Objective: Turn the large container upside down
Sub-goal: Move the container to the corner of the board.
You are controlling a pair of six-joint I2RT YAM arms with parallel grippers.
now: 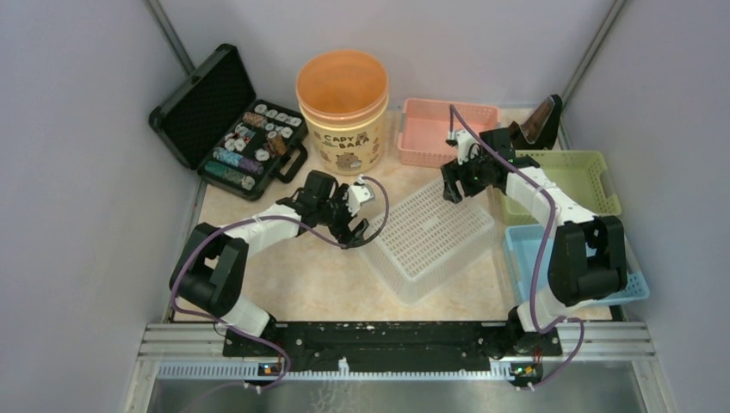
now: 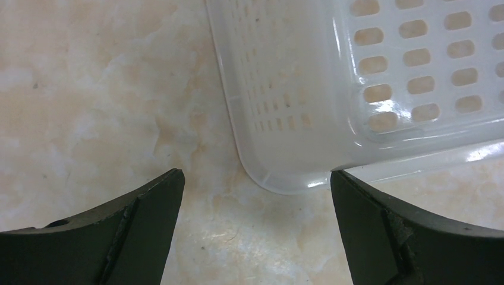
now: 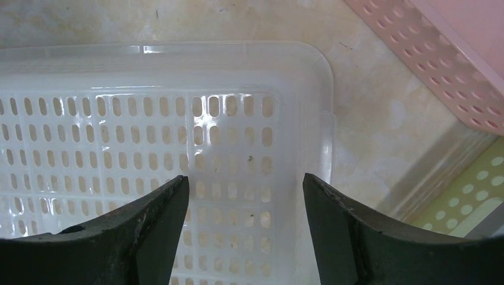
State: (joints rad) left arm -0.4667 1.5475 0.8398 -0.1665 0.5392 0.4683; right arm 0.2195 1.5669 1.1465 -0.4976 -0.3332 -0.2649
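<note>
The large container [image 1: 430, 232] is a translucent white perforated basket in the middle of the table. It lies with its holed base facing up and its rim on the table. My left gripper [image 1: 357, 225] is open just beside the basket's left corner [image 2: 285, 172], with the basket's rim partly between its fingers [image 2: 255, 173]. My right gripper [image 1: 452, 185] hovers open over the basket's far right corner. In the right wrist view the basket's base [image 3: 148, 130] shows between and beyond the fingers [image 3: 245, 177], which hold nothing.
An orange tub [image 1: 343, 107] and an open black case of chips [image 1: 228, 120] stand at the back left. A pink basket [image 1: 448, 129] is at the back, with a green basket [image 1: 568, 181] and a blue basket [image 1: 519, 258] along the right side.
</note>
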